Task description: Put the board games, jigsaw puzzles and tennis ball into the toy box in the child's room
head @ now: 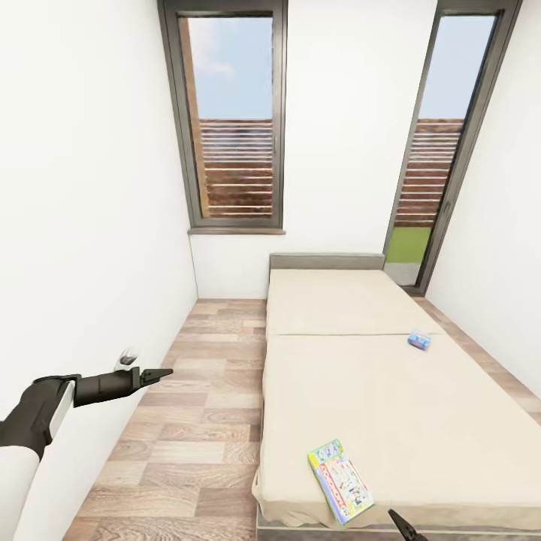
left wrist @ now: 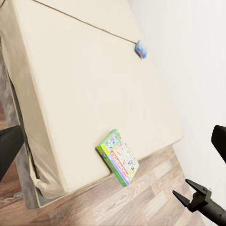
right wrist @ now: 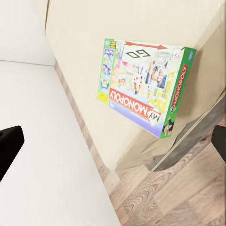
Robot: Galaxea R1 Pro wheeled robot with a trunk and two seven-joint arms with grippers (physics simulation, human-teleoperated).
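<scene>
Bed [head: 391,391]: wide, low, smooth cream top with one seam, on wood-plank floor [head: 203,421]. Green-edged board game [head: 340,481], a flat printed box, lies at the near corner; blue board game [head: 419,340] lies farther up. Left gripper [head: 161,373] over the floor, fingers wide open. Right gripper [head: 406,526]: opening cannot be told.

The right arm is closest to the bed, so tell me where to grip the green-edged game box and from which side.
Grip the green-edged game box by its thin long edges, coming from above. It lies flat on the bed near the foot corner, so only its edges offer a pinch. The right gripper sits just past that corner.
</scene>
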